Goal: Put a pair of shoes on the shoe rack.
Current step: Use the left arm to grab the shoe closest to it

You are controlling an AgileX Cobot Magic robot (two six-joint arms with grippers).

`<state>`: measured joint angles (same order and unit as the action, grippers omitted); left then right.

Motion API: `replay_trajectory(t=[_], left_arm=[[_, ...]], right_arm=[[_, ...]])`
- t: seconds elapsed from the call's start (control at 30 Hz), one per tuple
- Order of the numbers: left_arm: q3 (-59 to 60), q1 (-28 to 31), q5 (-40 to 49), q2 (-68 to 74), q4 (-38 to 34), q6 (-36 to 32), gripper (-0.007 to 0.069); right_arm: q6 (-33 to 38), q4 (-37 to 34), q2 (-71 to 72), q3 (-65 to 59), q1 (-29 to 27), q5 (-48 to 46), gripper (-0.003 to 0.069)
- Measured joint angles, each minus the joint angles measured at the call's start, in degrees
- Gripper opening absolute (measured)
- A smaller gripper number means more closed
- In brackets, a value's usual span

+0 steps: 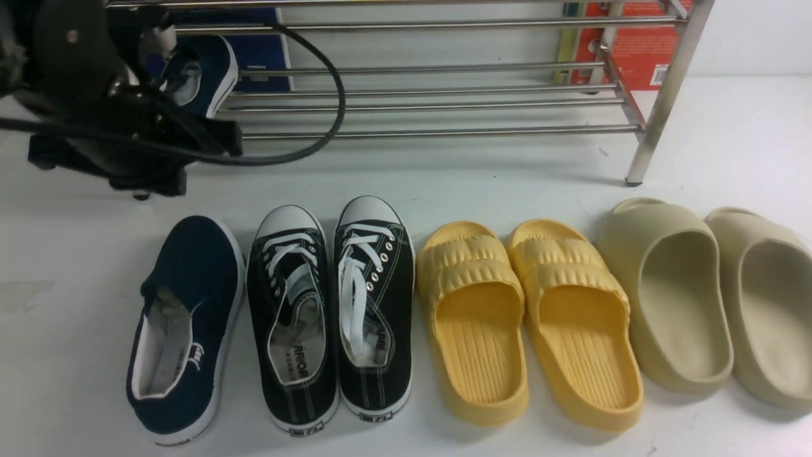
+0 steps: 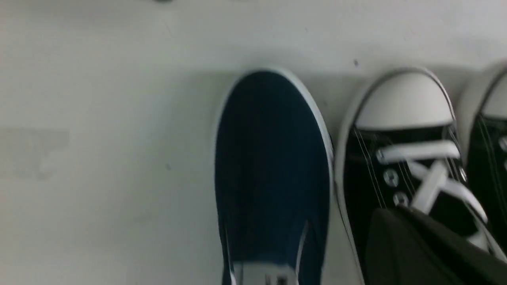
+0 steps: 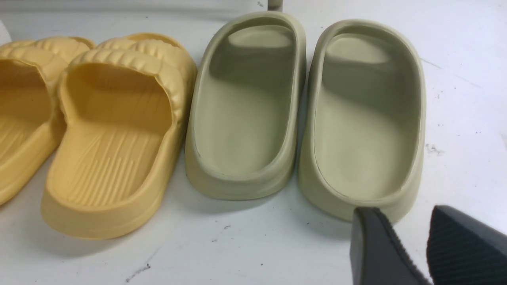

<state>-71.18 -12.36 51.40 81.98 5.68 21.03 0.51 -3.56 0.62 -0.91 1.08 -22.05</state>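
Nearest the front camera, one navy slip-on (image 1: 184, 324) lies flat on the white table (image 1: 57, 381), at the left end of a row. Behind the row stands the shoe rack (image 1: 444, 101). The second navy slip-on (image 1: 206, 73) sits on the rack's lower rods at the left end, partly hidden by the left arm (image 1: 95, 95). Beige slides (image 1: 698, 298), yellow slides (image 1: 526, 317) and black lace-up sneakers (image 1: 330, 311) fill the rest of the row. The left gripper (image 2: 396, 229) hangs over the row's left end, jaws closed, empty. The right gripper (image 3: 404, 221), near the beige slides, has its fingers parted and holds nothing.
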Motion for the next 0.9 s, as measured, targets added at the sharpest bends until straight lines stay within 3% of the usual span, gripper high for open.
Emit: replay_trajectory(t=[0.2, 0.33, 0.5, 0.63, 0.77, 0.9], left_arm=[[15.4, 0.0, 0.6, -11.8, -8.8, -2.8, -0.0013], [24.9, 0.0, -1.3, -15.0, -9.9, -3.4, -0.0013], [28.5, 0.0, -3.0, -15.1, -9.9, -3.4, -0.0011], [28.7, 0.0, -6.2, -15.1, -9.9, -4.5, 0.0070], [28.7, 0.0, -8.2, -15.0, -9.9, -4.8, 0.0253], [28.7, 0.0, -10.1, -13.6, -9.4, -4.6, 0.0367]], right_arm=[[0.0, 0.0, 0.0, 0.0, 0.0, 0.0, 0.0239], [0.0, 0.0, 0.0, 0.0, 0.0, 0.0, 0.0239], [0.0, 0.0, 0.0, 0.0, 0.0, 0.0, 0.0239], [0.0, 0.0, 0.0, 0.0, 0.0, 0.0, 0.0239], [0.0, 0.0, 0.0, 0.0, 0.0, 0.0, 0.0239], [0.0, 0.0, 0.0, 0.0, 0.0, 0.0, 0.0239]])
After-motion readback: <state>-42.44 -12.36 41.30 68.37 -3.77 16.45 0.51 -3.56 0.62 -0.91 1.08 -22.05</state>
